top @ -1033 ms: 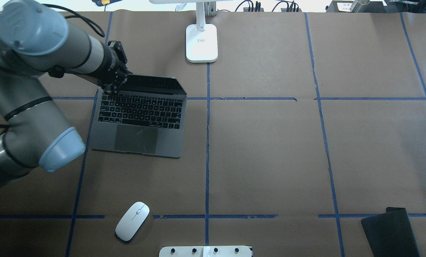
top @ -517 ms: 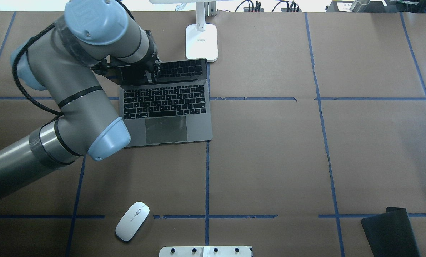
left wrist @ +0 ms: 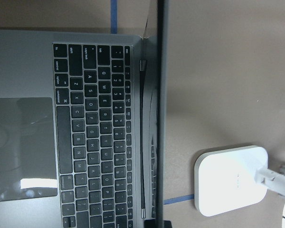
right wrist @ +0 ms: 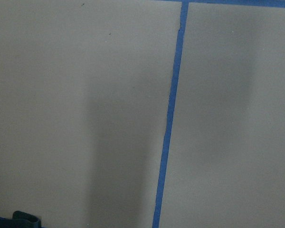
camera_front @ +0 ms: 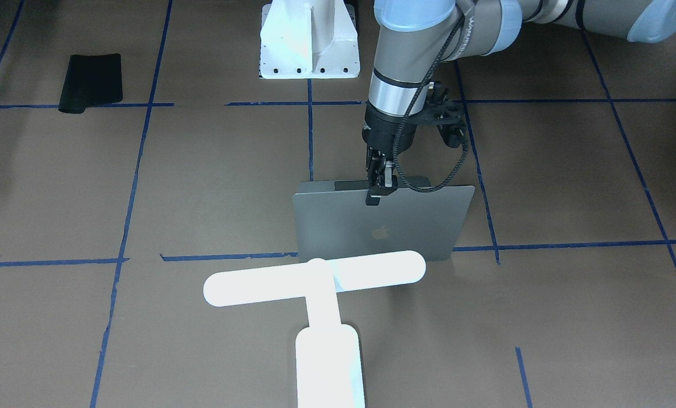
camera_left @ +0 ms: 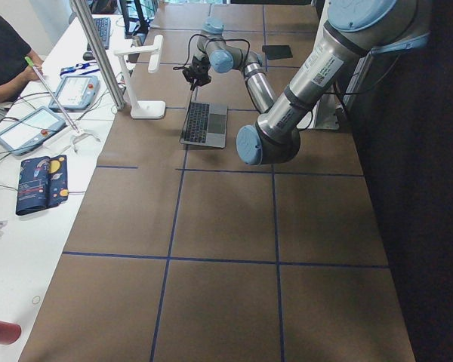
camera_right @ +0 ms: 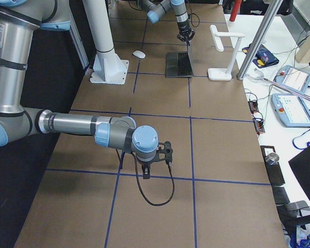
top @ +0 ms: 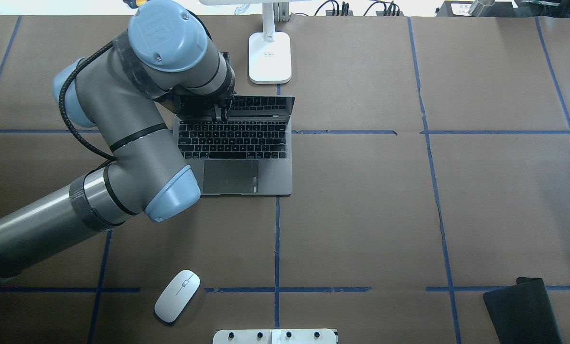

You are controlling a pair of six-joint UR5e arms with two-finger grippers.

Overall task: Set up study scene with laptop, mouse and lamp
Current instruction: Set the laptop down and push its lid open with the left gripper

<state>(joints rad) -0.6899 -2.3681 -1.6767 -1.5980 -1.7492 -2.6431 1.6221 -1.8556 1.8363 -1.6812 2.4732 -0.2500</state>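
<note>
The silver-grey laptop [top: 246,179] stands open left of the table's middle, its screen upright and its apple-logo lid [camera_front: 383,226] facing away from the robot. My left gripper [top: 219,113] is shut on the top edge of the screen [camera_front: 378,191]. In the left wrist view the screen shows edge-on beside the keyboard [left wrist: 95,133]. The glowing white lamp [camera_front: 315,277] stands just behind the laptop, with its base [top: 270,57] at the far edge. The white mouse [top: 177,295] lies near the front edge, left of centre. My right gripper [camera_right: 146,174] hangs over bare table; I cannot tell its state.
A flat black pad [top: 521,310] lies at the front right corner. The white bolted pedestal [camera_front: 309,39] stands at the robot's side of the table. Blue tape lines cross the brown table cover [top: 361,215]. A side bench with tablets [camera_left: 38,128] and a person lies beyond the lamp.
My left arm has swung right with the laptop held by its screen. The laptop slid right, turned square to the table and now sits in front of the lamp base. The mouse stayed put.
</note>
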